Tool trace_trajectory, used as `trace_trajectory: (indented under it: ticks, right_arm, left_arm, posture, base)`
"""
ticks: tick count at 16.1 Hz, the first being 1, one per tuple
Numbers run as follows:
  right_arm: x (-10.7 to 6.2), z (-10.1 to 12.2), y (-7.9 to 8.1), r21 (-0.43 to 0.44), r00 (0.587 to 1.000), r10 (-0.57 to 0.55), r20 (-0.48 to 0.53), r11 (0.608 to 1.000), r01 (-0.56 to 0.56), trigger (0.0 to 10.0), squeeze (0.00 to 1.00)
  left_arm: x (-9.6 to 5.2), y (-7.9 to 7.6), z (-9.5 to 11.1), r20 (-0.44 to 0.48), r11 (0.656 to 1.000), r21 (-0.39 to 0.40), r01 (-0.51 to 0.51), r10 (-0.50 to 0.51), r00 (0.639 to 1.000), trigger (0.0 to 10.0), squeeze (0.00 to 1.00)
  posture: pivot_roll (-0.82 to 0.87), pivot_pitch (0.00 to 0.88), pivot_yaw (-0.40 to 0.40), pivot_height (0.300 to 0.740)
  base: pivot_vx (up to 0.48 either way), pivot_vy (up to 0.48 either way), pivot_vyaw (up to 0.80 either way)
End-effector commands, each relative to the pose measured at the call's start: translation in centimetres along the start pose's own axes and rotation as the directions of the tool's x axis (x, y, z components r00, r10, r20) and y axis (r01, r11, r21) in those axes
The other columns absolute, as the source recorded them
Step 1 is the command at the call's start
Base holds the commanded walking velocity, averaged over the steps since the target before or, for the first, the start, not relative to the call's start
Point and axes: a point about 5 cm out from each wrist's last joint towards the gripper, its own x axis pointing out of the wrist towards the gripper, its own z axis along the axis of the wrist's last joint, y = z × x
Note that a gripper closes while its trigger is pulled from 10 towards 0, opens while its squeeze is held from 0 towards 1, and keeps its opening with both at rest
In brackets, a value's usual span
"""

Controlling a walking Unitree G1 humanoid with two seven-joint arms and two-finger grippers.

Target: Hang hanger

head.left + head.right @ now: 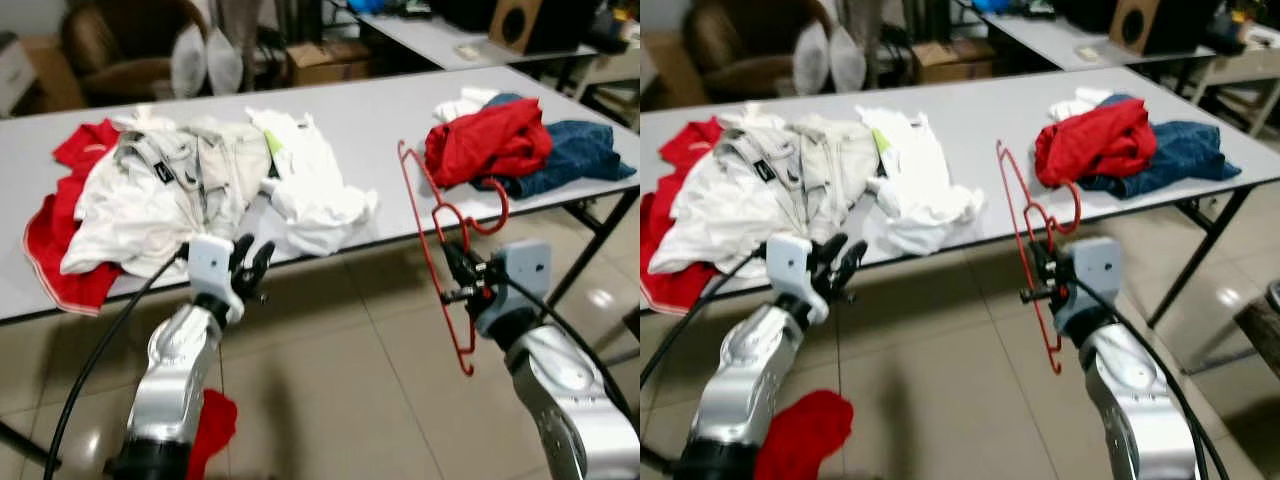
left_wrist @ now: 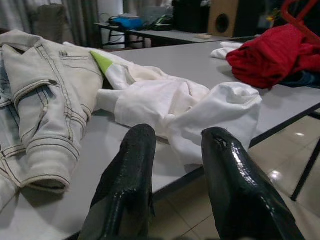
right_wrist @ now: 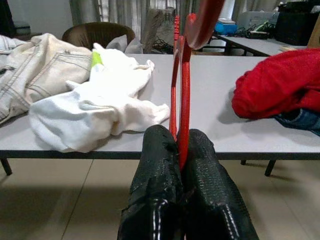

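In front of the table [image 1: 380, 110], off its near edge, the right gripper [image 1: 462, 279] is clamped on a red hanger [image 1: 447, 255], held edge-on, its long side running up and down and its hook toward the red garment [image 1: 487, 140]. The right wrist view shows both fingers pressed against the hanger. The left gripper [image 1: 251, 262], fingers parted, hovers near the white shirt [image 2: 190, 107].

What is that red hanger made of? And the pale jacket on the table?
The red hanger, pinched in the right tool, looks like moulded plastic: it is thick at the hook and evenly coloured. The pale jacket looks like washed denim: thick seams and stitched cuffs show.
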Motion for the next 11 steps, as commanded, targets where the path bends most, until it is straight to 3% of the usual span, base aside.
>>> trace_trajectory:
  ticks: [1,3,4,6,7,11]
  right_arm:
    - [-0.4,-0.2,0.3,0.048,1.0,-0.007,-0.009,0.999,0.008,10.0,0.0]
    - [-1.2,-0.9,-0.3,0.075,0.997,-0.067,-0.034,0.995,0.07,10.0,0.0]
    - [-1.2,-1.1,-0.4,0.074,0.996,-0.078,-0.043,0.994,0.081,10.0,0.0]
    - [-1.1,-1.1,-0.3,0.074,0.996,-0.074,-0.044,0.994,0.077,10.0,0.0]
    - [-1.0,-1.0,-0.4,0.07,0.996,-0.072,-0.05,0.995,0.076,10.0,0.0]
    - [-0.7,-1.2,-0.3,0.083,0.997,-0.047,-0.063,0.995,0.052,10.0,0.0]
  left_arm:
    - [0.6,-0.4,0.4,-0.002,1.0,0.011,0.007,-0.007,1.0,10.0,0.14]
    - [1.2,-1.5,0.7,0.008,0.997,0.01,0.071,-0.071,0.997,10.0,0.13]
    - [1.1,-1.7,0.6,-0.005,0.998,0.008,0.065,-0.065,0.998,10.0,0.03]
    - [0.9,-1.6,0.4,-0.018,0.998,-0.029,0.058,-0.058,0.998,10.0,0.07]
    - [0.7,-1.5,0.2,-0.031,0.992,-0.105,0.063,-0.067,0.997,10.0,1.0]
    - [0.2,-1.0,0.4,-0.014,0.996,-0.085,0.015,-0.017,1.0,10.0,1.0]
  posture:
    - [-0.24,0.0,0.059,0.74]
    - [-0.24,0.0,0.063,0.74]
    - [-0.24,0.0,0.064,0.74]
    - [-0.24,0.0,0.062,0.74]
    - [-0.24,0.0,0.054,0.74]
    - [-0.21,0.0,0.023,0.74]
  base:
    - [0.0,-0.48,0.0]
    - [0.0,-0.24,0.0]
    - [0.0,0.0,0.0]
    - [0.0,0.0,0.0]
    - [0.0,0.0,0.0]
    - [0.0,0.0,0.0]
